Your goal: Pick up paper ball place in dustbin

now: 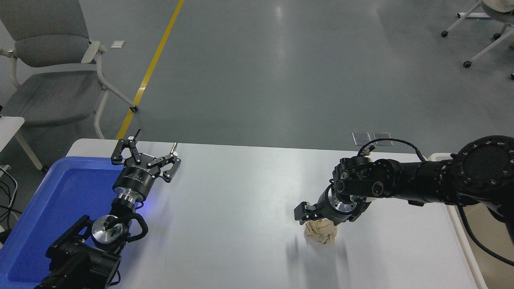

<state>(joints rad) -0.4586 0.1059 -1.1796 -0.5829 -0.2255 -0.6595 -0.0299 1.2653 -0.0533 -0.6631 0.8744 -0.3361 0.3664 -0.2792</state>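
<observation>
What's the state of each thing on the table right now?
Paper ball: on the table, right gripper over its top, not lifted.
Right gripper: open, down on the ball.
Left gripper: open, empty, parked beside the tray.
Blue tray: empty where visible.
</observation>
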